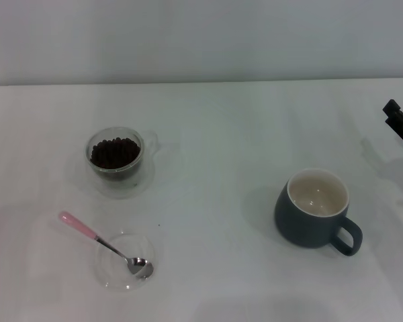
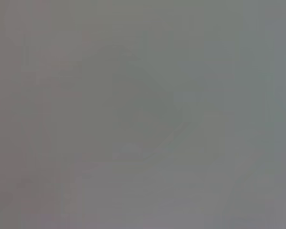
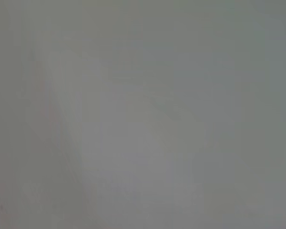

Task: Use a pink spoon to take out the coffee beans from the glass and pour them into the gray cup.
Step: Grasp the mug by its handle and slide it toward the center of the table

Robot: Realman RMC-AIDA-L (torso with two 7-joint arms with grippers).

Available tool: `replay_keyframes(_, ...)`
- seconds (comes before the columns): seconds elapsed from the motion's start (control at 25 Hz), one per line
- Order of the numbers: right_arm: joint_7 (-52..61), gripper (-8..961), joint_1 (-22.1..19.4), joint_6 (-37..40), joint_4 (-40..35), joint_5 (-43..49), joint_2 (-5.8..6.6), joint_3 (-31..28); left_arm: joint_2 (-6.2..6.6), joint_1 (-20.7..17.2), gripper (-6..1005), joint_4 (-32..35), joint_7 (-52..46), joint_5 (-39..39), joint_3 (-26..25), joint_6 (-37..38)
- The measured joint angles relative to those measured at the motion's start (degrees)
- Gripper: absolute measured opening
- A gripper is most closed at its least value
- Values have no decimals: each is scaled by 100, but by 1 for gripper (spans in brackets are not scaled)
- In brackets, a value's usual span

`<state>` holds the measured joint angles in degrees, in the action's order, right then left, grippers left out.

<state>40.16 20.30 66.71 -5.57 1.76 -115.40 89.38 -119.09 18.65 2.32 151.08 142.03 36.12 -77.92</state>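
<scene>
Only the right gripper (image 1: 401,123) shows in the head view, as a dark tip poking in at the right edge of the white table (image 1: 242,121), raised and well apart from everything on it. Whether its claw is open or shut cannot be told, and nothing is seen in its hold. The left gripper is out of view, and both wrist views show only a plain grey blur.

The pink spoon (image 1: 105,244) lies far across the table from that claw, on the near left, its metal bowl resting in a shallow clear glass dish (image 1: 124,268) and its pink handle sticking out over the rim toward the left. Just behind it stands the glass (image 1: 116,155), filled with coffee beans (image 1: 114,151). The gray cup (image 1: 314,210) stands upright on the right, nearest the right gripper, its loop handle turned toward the near right; its cream inside looks bare.
</scene>
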Motion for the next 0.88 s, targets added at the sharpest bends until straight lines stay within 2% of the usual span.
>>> replay_keyframes(0.88,-44,882,0,0,3,0,0,-70,-9,-11,831,-3,0,19,0,-23)
